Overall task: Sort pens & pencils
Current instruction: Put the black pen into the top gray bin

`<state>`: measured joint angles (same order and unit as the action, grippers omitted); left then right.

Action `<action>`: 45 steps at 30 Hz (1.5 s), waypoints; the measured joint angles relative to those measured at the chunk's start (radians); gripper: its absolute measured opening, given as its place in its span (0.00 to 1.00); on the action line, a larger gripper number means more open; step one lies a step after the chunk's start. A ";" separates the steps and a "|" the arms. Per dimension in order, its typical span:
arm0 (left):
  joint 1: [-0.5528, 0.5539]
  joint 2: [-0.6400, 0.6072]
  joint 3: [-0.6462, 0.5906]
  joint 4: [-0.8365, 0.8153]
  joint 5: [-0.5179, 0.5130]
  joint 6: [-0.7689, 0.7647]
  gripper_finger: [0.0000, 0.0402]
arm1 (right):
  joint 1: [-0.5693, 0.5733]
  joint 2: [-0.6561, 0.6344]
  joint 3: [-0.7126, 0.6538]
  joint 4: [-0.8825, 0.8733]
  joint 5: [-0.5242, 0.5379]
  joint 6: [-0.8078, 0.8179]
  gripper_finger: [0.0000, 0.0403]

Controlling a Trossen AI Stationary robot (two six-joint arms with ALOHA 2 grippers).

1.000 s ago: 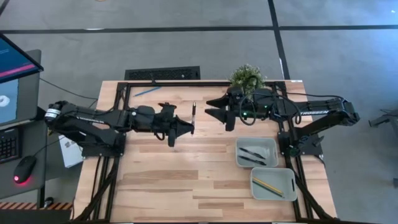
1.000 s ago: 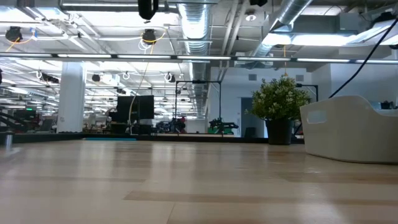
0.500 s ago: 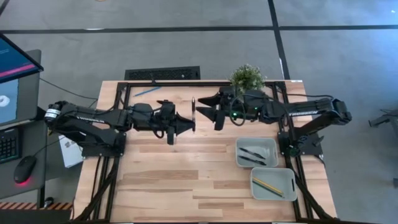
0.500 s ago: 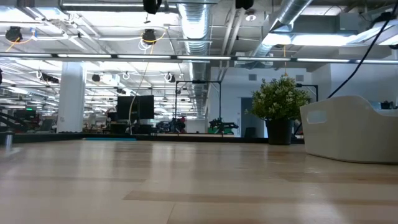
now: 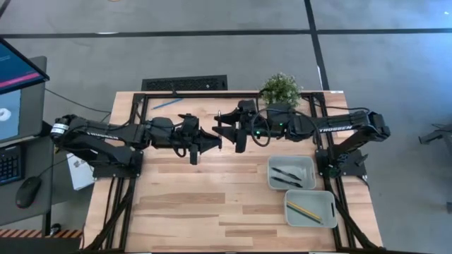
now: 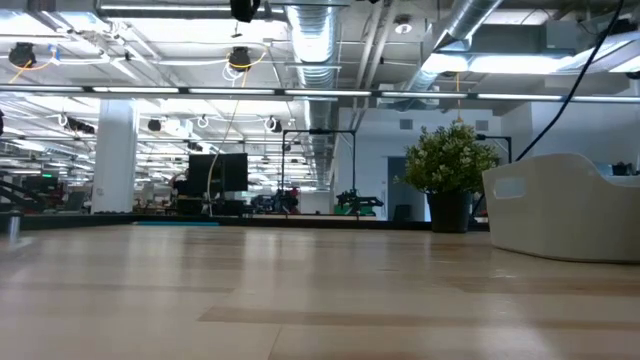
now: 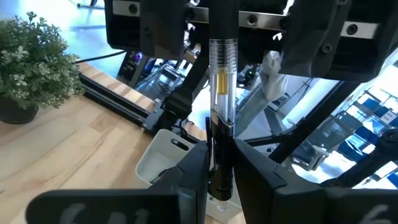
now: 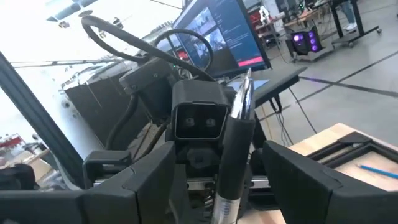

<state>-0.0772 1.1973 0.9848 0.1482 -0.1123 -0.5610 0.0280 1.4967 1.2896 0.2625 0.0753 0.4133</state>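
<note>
High view: left pincer (image 5: 216, 140) and right pincer (image 5: 220, 130) meeting above the bench (image 5: 183, 204); left wrist view: pen (image 7: 222, 112) upright, pinched by left pincer; right wrist view: right fingers (image 8: 137, 177) spread around it.

Wooden table (image 5: 191, 197): two bins (image 5: 291, 171), plant (image 5: 280, 87).

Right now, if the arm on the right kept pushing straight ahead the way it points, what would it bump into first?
The pen, held upright by the left gripper. It already stands between the open jaws of the right gripper. Just past it is the left gripper itself.
</note>
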 joint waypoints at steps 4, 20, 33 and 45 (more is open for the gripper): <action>0.001 0.000 0.000 -0.002 0.000 0.000 0.14 | -0.002 -0.010 0.000 -0.027 0.002 -0.013 0.62; 0.001 0.000 0.000 -0.009 0.000 0.012 0.14 | -0.002 -0.006 0.000 -0.022 0.004 -0.030 0.24; 0.001 0.000 0.000 -0.018 -0.008 0.026 0.14 | -0.002 -0.006 0.000 -0.022 0.002 -0.021 0.16; 0.000 0.000 0.000 0.006 0.012 0.116 0.25 | -0.002 -0.006 0.000 -0.018 0.002 -0.022 0.16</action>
<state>-0.0769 1.1973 0.9845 0.1544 -0.1006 -0.4453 0.0261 1.4904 1.2896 0.2444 0.0770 0.3916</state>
